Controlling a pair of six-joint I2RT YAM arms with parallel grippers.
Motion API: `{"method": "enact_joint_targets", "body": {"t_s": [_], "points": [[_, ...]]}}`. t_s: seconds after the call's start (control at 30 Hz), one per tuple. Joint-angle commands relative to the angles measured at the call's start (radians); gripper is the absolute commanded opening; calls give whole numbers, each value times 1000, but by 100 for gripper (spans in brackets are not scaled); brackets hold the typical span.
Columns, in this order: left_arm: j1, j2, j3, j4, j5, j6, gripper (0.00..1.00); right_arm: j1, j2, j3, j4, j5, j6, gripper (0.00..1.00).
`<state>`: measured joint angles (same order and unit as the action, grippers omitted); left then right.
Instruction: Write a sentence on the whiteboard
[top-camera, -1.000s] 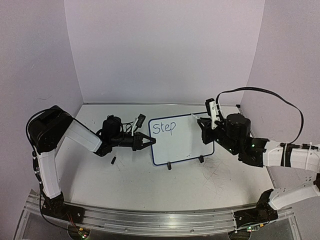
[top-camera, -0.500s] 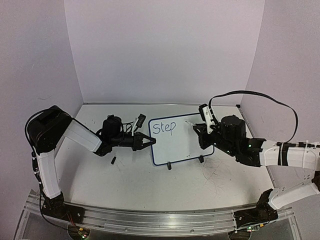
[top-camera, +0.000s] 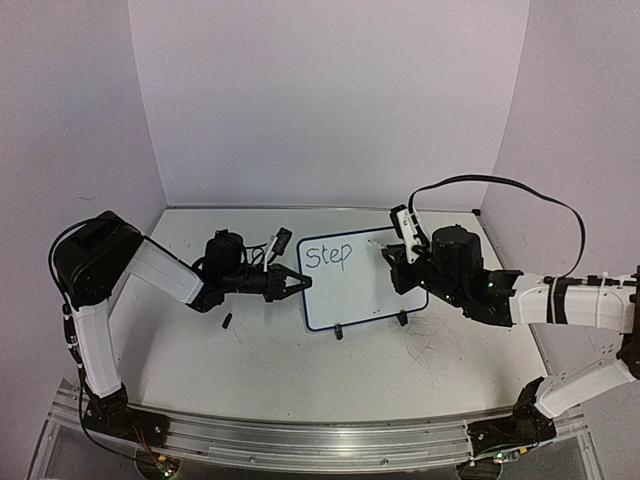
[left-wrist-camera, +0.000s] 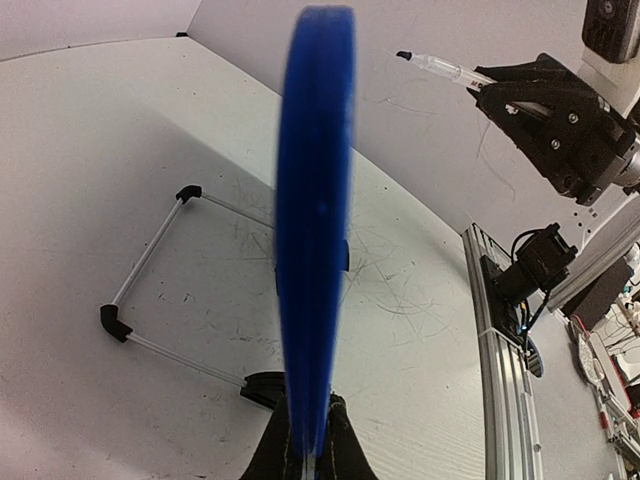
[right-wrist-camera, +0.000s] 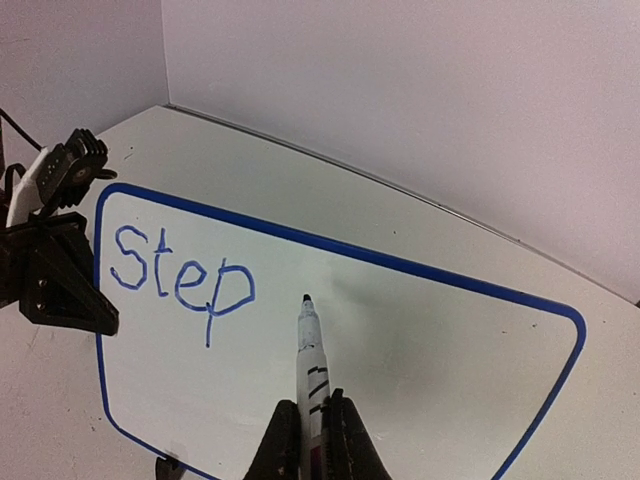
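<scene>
Rail (top-camera: 300, 440) of bare metal runs along the near edge under both arm bases, and beyond it you see the scuffed white table (top-camera: 280, 370). Next come the 2 black feet (top-camera: 338, 333) of the whiteboard (top-camera: 365, 290), which stands tilted back at mid-table between the arms.

Your left gripper (top-camera: 300, 282) is clamped on the board's left edge. Its own camera shows the 2 fingers (left-wrist-camera: 330, 445) pinching the blue frame (left-wrist-camera: 315, 200) edge-on, so the writing face is hidden there. The wire stand (left-wrist-camera: 150, 255) shows behind the board.

Your right gripper (top-camera: 395, 262) is closed around a marker (right-wrist-camera: 308, 350), with the tip pointing at the board's middle. The dark bands on the barrel are too blurred to read. You cannot tell from these views whether the tip touches the surface.

Only 1 word of the sentence (right-wrist-camera: 180, 280) can be read: "Step", in blue strokes at the board's upper left, just left of the marker tip. The board's near corner is cut off in the right wrist view.

Plain pale walls (top-camera: 330, 100) close the scene behind.
</scene>
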<state>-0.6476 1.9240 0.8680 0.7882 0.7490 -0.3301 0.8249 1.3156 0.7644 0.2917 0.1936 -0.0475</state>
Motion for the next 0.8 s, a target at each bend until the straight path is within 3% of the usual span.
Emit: {"method": "enact_joint_targets", "body": {"t_s": [0.0, 0.77], "points": [[11, -21, -15, -78, -70, 36, 0, -3, 31, 57, 38, -27, -12, 0], [11, -16, -21, -81, -64, 45, 0, -4, 126, 111, 49, 38, 3, 0]]}}
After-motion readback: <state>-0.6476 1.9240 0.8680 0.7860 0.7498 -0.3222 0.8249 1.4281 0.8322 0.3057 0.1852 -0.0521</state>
